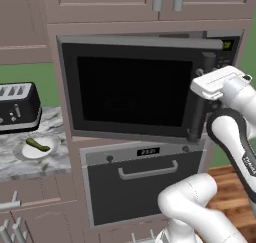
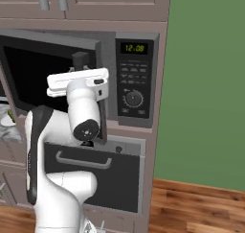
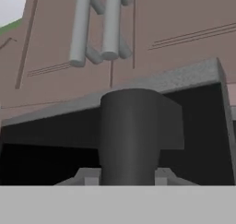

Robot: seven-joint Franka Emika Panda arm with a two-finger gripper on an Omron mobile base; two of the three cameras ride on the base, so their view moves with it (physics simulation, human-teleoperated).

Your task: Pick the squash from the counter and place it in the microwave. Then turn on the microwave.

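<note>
Marbled stone counter (image 1: 55, 159), glossy black microwave (image 1: 131, 89) door ajar, gripper (image 3: 129, 172) clamping bar handle (image 1: 200, 114)

Mauve-brown upper cabinets (image 1: 125, 2) with paired silver handles (image 3: 94, 25) hang above the gripper. A dark oven (image 1: 142, 184) with a horizontal handle sits below it. A green wall (image 2: 206, 83) stands to its right over a wooden plank floor (image 2: 196, 208). A black toaster (image 1: 17, 107) rests far to its left.
</note>
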